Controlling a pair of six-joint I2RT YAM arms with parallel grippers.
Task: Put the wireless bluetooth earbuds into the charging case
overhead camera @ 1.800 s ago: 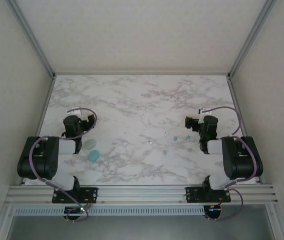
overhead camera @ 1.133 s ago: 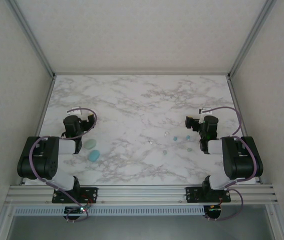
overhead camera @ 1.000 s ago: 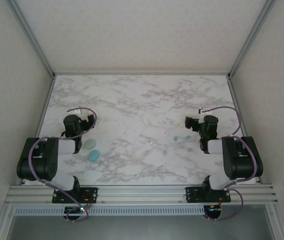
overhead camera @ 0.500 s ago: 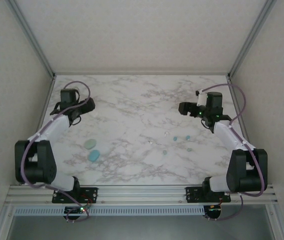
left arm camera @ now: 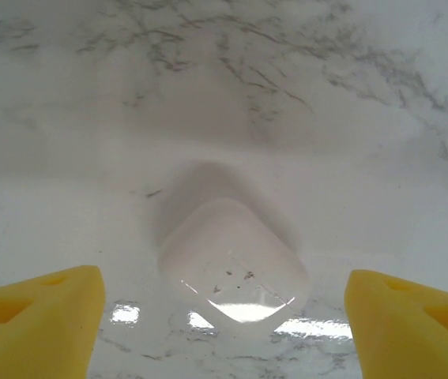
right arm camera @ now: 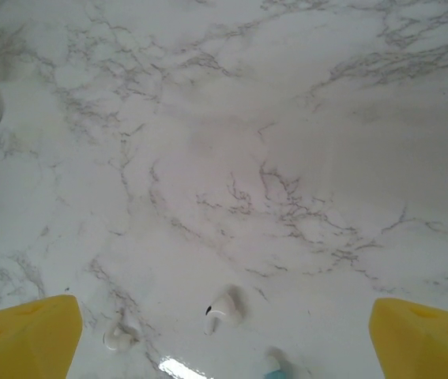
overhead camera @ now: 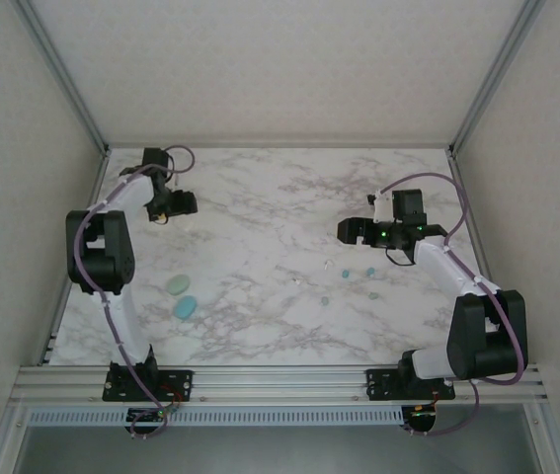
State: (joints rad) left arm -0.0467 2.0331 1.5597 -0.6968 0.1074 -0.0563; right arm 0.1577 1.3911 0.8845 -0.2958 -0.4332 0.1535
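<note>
Six tiny earbuds (overhead camera: 345, 273) are lying loose on the marble desk (overhead camera: 260, 188), scattered right of centre. Two light blue ones are sitting side by side, two whitish ones are lying to their left, and two pale green ones are lying nearer the front edge. None is sitting in a case. A pale green case (overhead camera: 178, 285) and a light blue case (overhead camera: 185, 306) are resting just beside each other at the left (both look shut, though they are small here). A whitish case (left arm camera: 231, 264), rounded and glossy, is lying flat with its lid down in the left wrist view.
</note>
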